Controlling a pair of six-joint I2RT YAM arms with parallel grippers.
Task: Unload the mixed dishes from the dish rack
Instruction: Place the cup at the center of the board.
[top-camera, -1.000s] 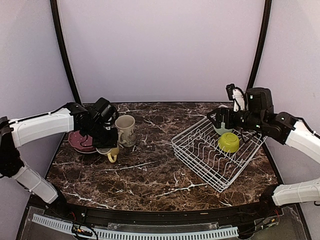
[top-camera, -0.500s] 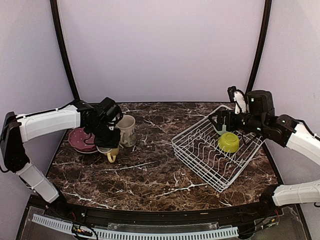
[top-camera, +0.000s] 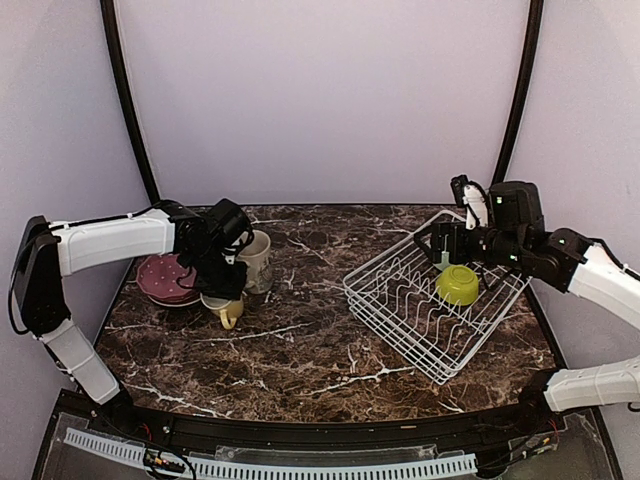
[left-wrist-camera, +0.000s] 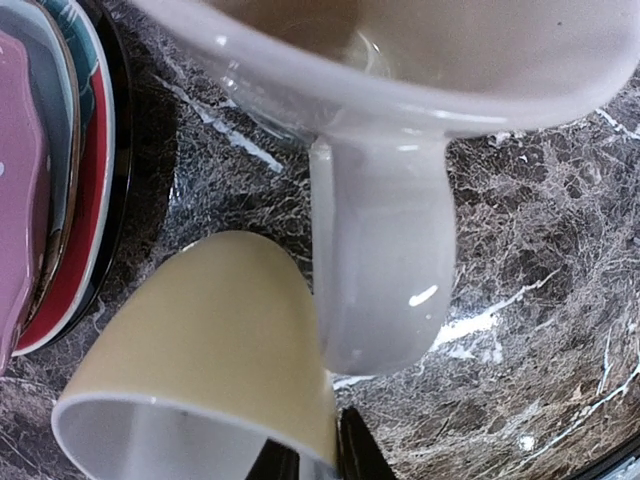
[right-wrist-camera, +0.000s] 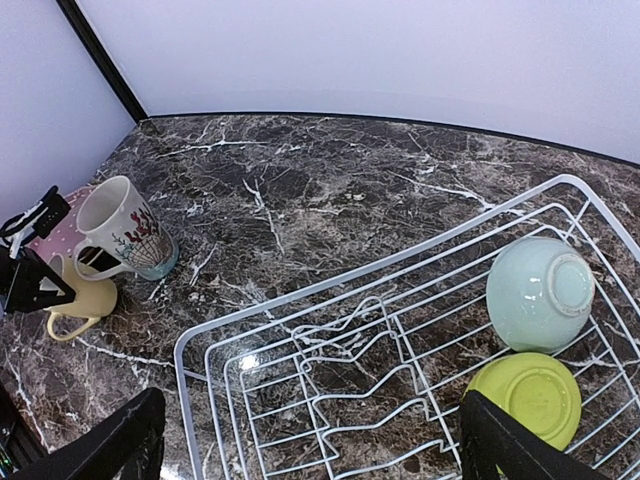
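Setting the yellow mug (left-wrist-camera: 200, 330) beside the cream-grey mug (left-wrist-camera: 385, 260), we should release slowly; whether our left tool (left-wrist-camera: 315, 460) grips it, we cannot tell. Our right tool (right-wrist-camera: 315, 445) gapes apart.

A dark brown marble tabletop (top-camera: 300, 340) veined in white sits before a pale lilac backdrop (top-camera: 320, 100).
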